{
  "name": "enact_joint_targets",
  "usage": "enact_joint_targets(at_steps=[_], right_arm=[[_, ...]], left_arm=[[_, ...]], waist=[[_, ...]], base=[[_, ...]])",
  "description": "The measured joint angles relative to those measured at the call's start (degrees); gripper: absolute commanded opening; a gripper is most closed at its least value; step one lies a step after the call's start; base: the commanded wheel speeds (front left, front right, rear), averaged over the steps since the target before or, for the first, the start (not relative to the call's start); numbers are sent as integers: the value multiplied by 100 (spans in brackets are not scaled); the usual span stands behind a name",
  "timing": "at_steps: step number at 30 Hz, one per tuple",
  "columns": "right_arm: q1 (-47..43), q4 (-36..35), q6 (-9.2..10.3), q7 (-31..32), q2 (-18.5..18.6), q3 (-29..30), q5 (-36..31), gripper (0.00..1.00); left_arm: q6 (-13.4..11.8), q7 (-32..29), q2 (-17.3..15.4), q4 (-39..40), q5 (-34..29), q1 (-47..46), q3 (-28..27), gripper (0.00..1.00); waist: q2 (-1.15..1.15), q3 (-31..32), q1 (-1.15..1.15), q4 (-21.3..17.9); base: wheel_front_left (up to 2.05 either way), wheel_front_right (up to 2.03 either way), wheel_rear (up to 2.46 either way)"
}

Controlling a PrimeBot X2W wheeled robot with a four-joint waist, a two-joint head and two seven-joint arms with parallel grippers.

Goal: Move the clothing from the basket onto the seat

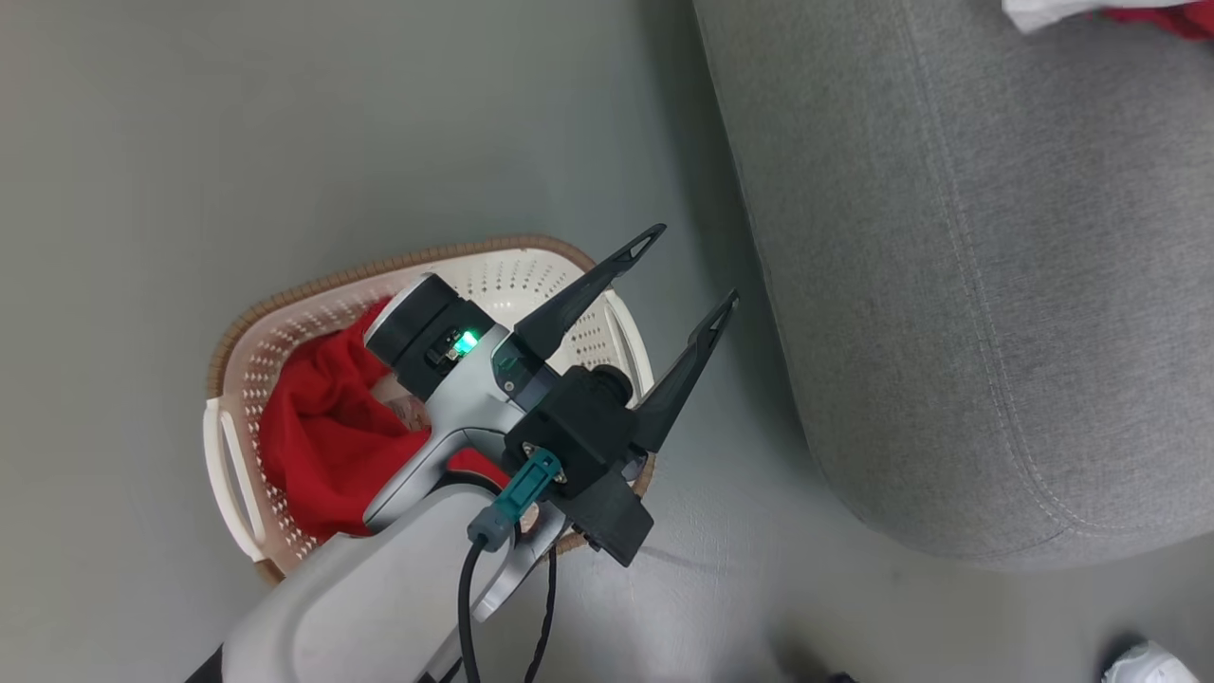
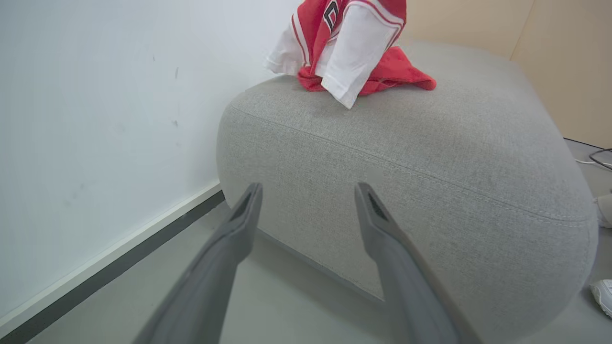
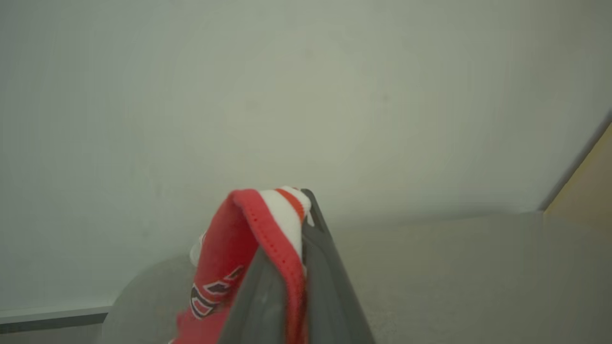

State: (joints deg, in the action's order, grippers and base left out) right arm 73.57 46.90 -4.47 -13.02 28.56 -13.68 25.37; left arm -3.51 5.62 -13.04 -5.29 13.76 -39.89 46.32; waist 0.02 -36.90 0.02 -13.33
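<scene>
On the floor stands the cream basket (image 1: pixel 531 277) with a brown rim, and red clothing (image 1: pixel 313 432) lies bunched in it. My left gripper (image 1: pixel 695 262) hovers open over the basket's right rim, fingers pointing toward the grey seat (image 1: pixel 996 285). In the left wrist view its fingers (image 2: pixel 310 187) stand wide apart with nothing between them, facing the seat's (image 2: pixel 430 157) side. A red and white garment (image 2: pixel 349 43) rests on the seat's top. My right gripper (image 3: pixel 299 200) is shut on a red garment with white stripe trim (image 3: pixel 239 239), above the seat.
A white wall (image 2: pixel 95 119) with a dark baseboard (image 2: pixel 119 267) runs left of the seat. A white shoe (image 1: pixel 1148 664) is on the floor near the seat's front corner. Cables (image 2: pixel 600 160) lie beyond the seat. Bare grey floor (image 1: pixel 190 142) surrounds the basket.
</scene>
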Motion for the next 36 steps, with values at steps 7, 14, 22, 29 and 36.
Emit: enact_joint_targets(at_steps=[7, 14, 22, 29, 36], right_arm=[[-679, 627, -8, -70, -365, -107, 42, 0], [-751, 884, -11, -120, -486, -164, 33, 100], [-899, 1047, -69, -126, -494, -320, -81, 100], [-1250, 878, -118, -126, -511, -467, -334, 100], [-1558, 441, -143, -127, -625, -561, -454, 100]], left_arm=[[26, -4, -27, -68, -31, -16, 27, 100], [26, 4, -24, -148, -31, -16, 26, 100], [-4, 181, -46, -358, 34, 45, -73, 100], [-62, 493, -82, -623, 240, 309, -319, 100], [-156, 692, -25, -828, 495, 593, -604, 100]], waist=[[-1, -254, 0, -79], [-1, -168, -2, -108], [-1, 80, -2, -126], [-2, 467, -2, -132], [-3, 984, -3, -87]], base=[[0, 0, 0], [0, 0, 0], [0, 0, 0], [0, 0, 0], [0, 0, 0]])
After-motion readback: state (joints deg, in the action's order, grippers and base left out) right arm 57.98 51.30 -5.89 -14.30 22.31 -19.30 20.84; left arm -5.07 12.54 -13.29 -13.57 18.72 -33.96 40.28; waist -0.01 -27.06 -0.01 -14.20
